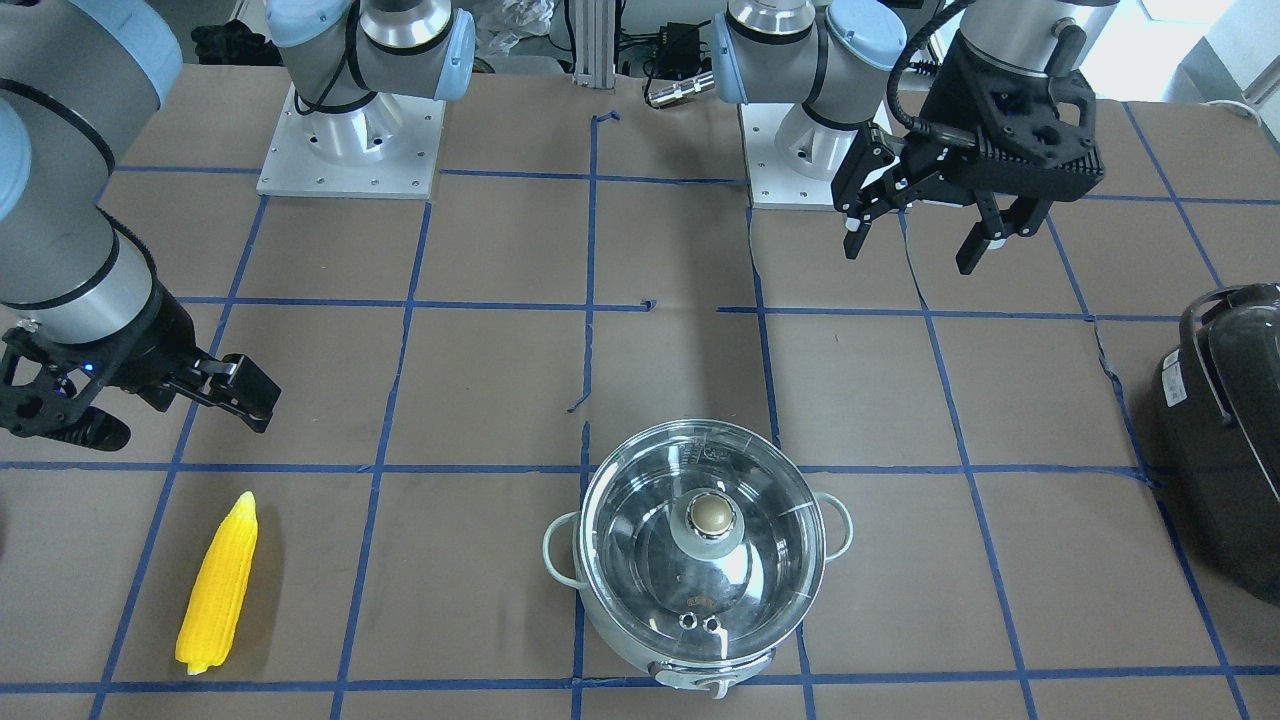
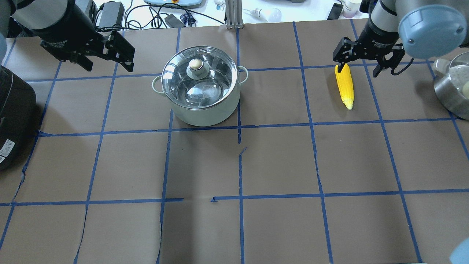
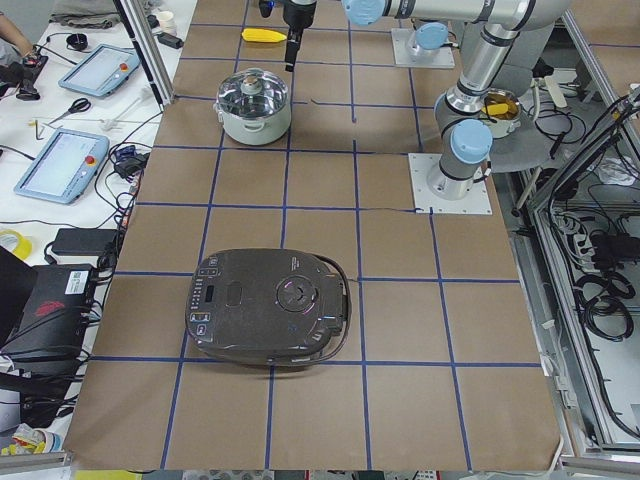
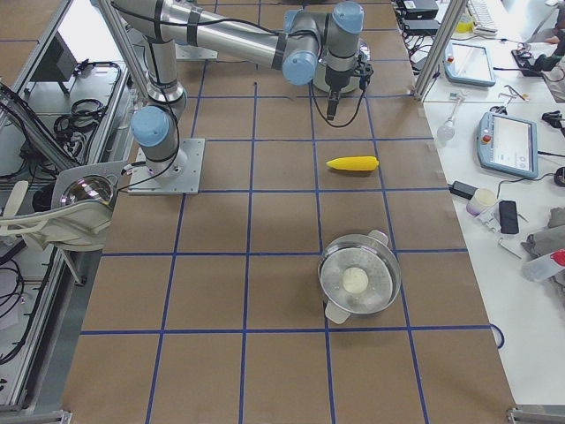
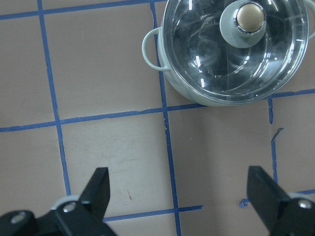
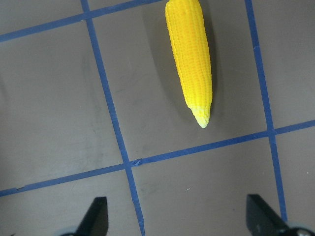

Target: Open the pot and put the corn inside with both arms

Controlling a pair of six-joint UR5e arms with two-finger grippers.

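The mint-green pot (image 1: pixel 700 600) stands on the table with its glass lid and brass knob (image 1: pixel 712 515) on; it also shows in the overhead view (image 2: pixel 199 106) and the left wrist view (image 5: pixel 197 96). My left gripper (image 1: pixel 912 250) is open and empty, hovering off to the pot's side, apart from it (image 2: pixel 106 60) (image 5: pixel 179 196). The yellow corn (image 1: pixel 220 585) lies flat on the table (image 2: pixel 345 85) (image 6: pixel 191 54). My right gripper (image 2: pixel 361 66) is open and empty above the table by the corn's thin end (image 6: pixel 177 221), not touching it.
A black glossy appliance (image 2: pixel 14 117) sits at the table's left end (image 1: pixel 1225 450). A second steel pot (image 2: pixel 452 91) with something pale inside stands at the right edge. Blue tape lines grid the brown table cover.
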